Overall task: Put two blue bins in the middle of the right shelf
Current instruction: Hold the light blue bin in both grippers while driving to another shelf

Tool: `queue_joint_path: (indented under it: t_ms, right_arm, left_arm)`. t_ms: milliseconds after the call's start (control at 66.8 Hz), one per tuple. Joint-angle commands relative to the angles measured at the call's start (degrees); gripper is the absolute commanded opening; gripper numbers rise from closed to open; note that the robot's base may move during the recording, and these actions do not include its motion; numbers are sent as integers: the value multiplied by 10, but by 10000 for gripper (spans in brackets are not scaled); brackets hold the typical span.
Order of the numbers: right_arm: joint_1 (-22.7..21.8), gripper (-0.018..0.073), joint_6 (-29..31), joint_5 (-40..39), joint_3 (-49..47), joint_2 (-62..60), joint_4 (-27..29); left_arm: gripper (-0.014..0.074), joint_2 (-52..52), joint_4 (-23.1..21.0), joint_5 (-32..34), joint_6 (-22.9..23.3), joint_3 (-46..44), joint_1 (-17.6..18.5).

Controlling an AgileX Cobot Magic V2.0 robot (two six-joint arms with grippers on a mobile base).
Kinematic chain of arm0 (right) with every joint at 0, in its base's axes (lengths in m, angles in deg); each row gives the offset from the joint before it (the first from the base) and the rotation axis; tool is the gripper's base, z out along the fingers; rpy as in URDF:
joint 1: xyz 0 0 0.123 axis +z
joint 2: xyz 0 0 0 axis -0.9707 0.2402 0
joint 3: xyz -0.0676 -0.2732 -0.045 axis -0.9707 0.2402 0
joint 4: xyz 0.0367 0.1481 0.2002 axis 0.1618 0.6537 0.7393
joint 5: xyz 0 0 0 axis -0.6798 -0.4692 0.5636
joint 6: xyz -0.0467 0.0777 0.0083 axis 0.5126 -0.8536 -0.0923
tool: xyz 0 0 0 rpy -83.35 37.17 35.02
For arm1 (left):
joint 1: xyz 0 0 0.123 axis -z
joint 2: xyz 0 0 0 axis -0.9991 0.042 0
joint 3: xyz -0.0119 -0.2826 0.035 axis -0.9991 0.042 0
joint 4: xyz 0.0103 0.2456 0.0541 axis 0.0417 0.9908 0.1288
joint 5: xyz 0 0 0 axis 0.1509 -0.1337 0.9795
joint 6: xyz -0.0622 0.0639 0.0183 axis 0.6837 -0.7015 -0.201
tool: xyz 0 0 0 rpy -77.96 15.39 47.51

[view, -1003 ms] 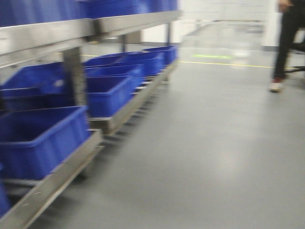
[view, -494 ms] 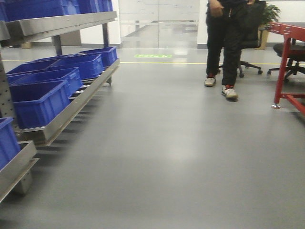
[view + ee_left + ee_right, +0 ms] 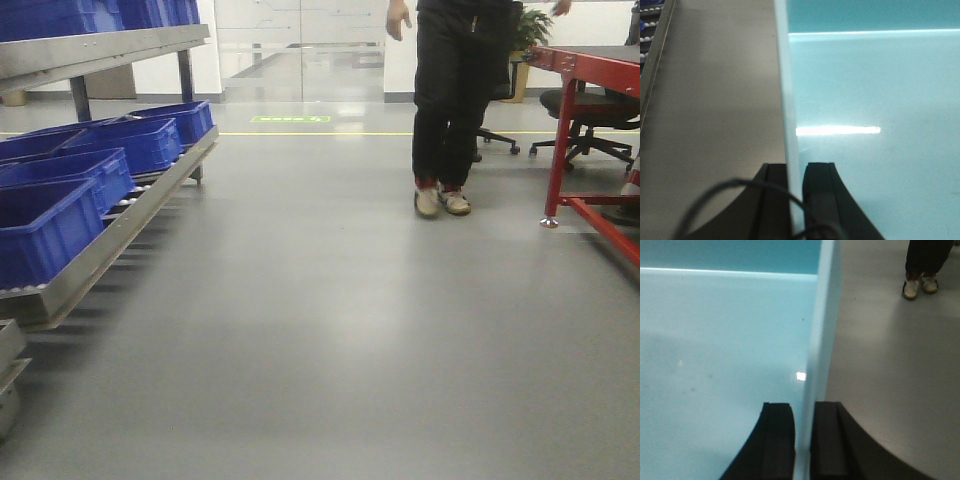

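Note:
A pale light-blue bin [image 3: 870, 100] fills the left wrist view, and it also shows in the right wrist view [image 3: 720, 340]. My left gripper [image 3: 796, 172] is shut on the bin's left wall, one finger inside and one outside. My right gripper [image 3: 804, 412] is shut on the bin's right wall in the same way. The bin is held above the grey floor. Only one pale bin can be made out; a second one is not visible. Neither the bin nor the grippers show in the front view.
A metal shelf [image 3: 120, 225] with dark royal-blue ribbed bins [image 3: 45, 225] runs along the left. A person in black trousers [image 3: 455, 100] stands ahead at centre right. A red frame table [image 3: 590, 130] and office chairs stand at the right. Grey floor [image 3: 330, 330] lies ahead.
The front view has swung right: the left shelf and its dark bins slid toward the left edge, and the person and red table came further into view.

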Motion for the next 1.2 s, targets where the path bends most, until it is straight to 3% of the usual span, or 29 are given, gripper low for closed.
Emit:
queue_joint_path:
  t_ms: [0, 1182]
  right_arm:
    - [3, -153, 10, -41, -8, -9, 23]
    - [3, -153, 10, -41, -8, -8, 23]
  left_arm:
    - [-111, -6, -17, 26, -1, -6, 4]
    - [-111, -6, -17, 29, -1, -6, 4]
